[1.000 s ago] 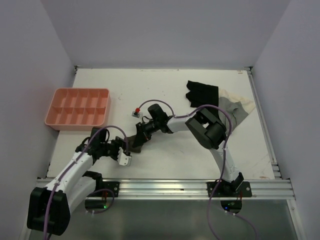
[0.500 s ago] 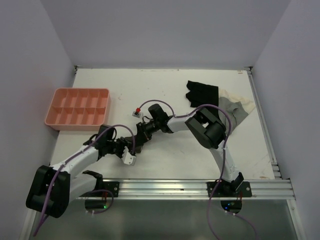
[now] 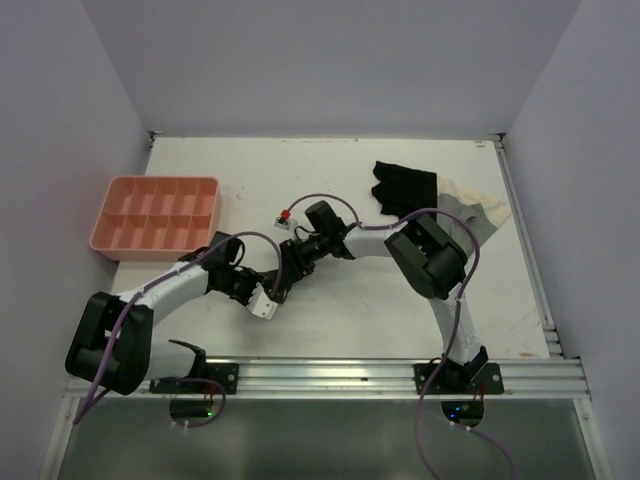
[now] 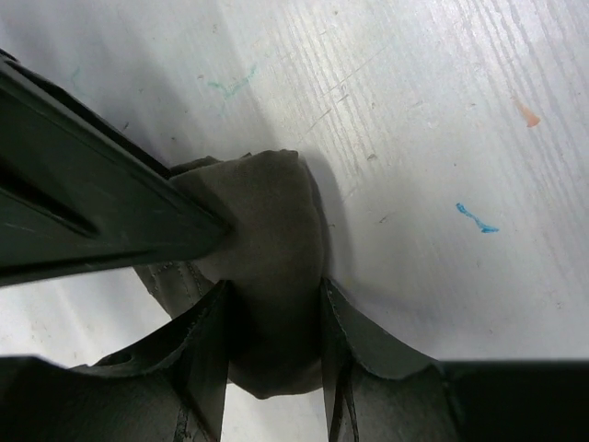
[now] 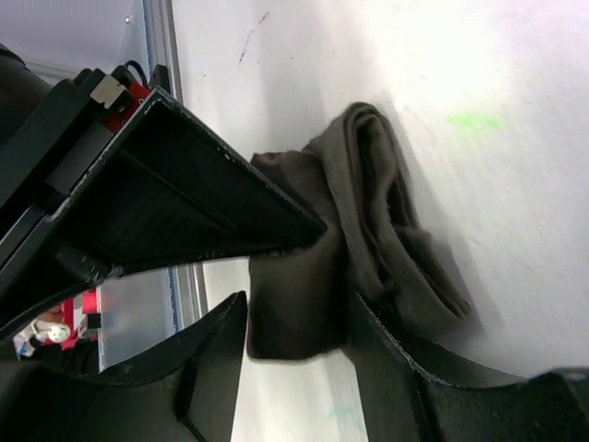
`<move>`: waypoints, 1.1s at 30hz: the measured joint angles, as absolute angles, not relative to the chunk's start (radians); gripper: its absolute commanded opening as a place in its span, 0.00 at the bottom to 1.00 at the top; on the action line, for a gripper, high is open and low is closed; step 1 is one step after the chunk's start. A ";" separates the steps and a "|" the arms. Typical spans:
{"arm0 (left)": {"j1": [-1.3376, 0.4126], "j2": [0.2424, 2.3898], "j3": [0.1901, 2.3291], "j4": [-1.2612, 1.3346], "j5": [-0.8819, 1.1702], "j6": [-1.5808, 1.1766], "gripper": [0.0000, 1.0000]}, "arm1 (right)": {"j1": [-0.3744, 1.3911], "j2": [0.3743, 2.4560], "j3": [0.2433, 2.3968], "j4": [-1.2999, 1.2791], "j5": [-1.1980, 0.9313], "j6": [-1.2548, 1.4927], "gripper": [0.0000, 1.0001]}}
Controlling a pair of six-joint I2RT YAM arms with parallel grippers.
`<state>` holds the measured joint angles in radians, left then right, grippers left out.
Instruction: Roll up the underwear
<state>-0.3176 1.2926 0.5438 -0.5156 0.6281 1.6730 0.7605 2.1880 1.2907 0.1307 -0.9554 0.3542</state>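
Near edge of table: both arm bases, arms reaching in toward left-centre and meeting there. Left end effector is clamped on the underwear, a bunched dark brown wad filling the gap between its two fingers and resting on the table. Right end effector comes in from the opposite side, tip to tip with the left one. Its wrist view shows folded brown cloth between both its fingers, but they are opening, not closed on the bundle. The bundle looks partly rolled, with layered folds visible in the right wrist view. In the top view the cloth is mostly hidden under the two end effectors. Just beyond them is the right arm's small red-topped wrist camera. Far left is a pink divided tray. At the far right a black garment lies beside a grey-and-cream garment, well apart from the underwear.
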 measured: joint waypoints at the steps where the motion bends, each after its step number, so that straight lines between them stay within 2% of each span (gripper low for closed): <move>1: -0.318 1.303 0.554 -0.529 0.627 1.677 0.00 | 0.749 2.177 1.290 0.107 -0.951 0.352 0.54; 10: -0.319 1.365 0.634 -0.636 0.610 1.687 0.00 | 0.574 2.063 1.237 0.004 -0.748 0.330 0.53; 17: -0.321 1.639 0.928 -0.915 0.630 1.596 0.00 | 0.579 1.715 1.003 -0.027 -0.571 0.262 0.52; 21: -0.321 1.828 1.126 -1.100 0.670 1.549 0.00 | 0.630 1.477 0.919 -0.053 -0.479 0.165 0.54; 24: -0.316 1.961 1.256 -1.228 0.716 1.526 0.00 | 0.749 1.398 0.908 -0.053 -0.403 0.079 0.56; 33: -0.302 2.137 1.414 -1.407 0.799 1.483 0.00 | 1.002 1.459 0.870 0.011 -0.216 -0.137 0.62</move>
